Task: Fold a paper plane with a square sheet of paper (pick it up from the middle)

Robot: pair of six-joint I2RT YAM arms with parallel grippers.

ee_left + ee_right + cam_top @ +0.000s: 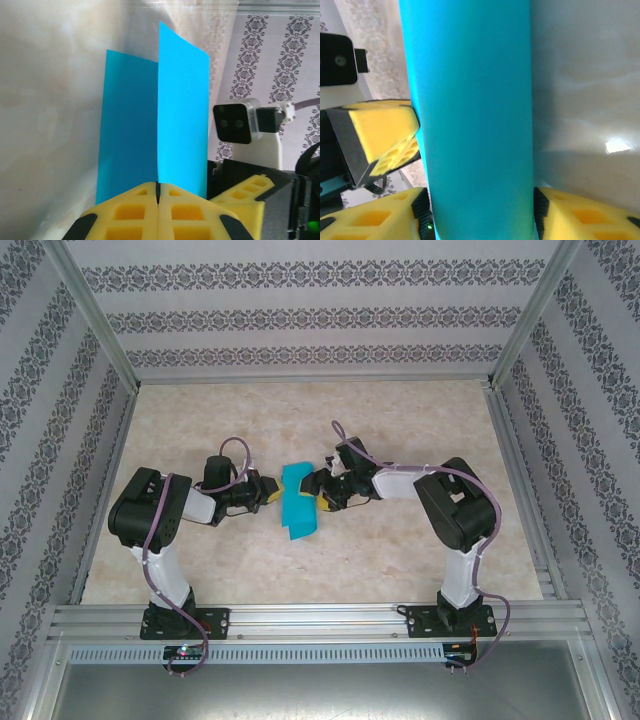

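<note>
At table point(420, 570) centre, left gripper point(157, 187) is pinching the square sheet of paper point(298, 502) — right gripper point(322, 492) is straddling it, fingers spread.

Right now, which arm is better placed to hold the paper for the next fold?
Left. The left gripper is shut on the square sheet of paper, jaws pressed together; the right gripper has its jaws apart either side of it, apparently pinching nothing.
</note>
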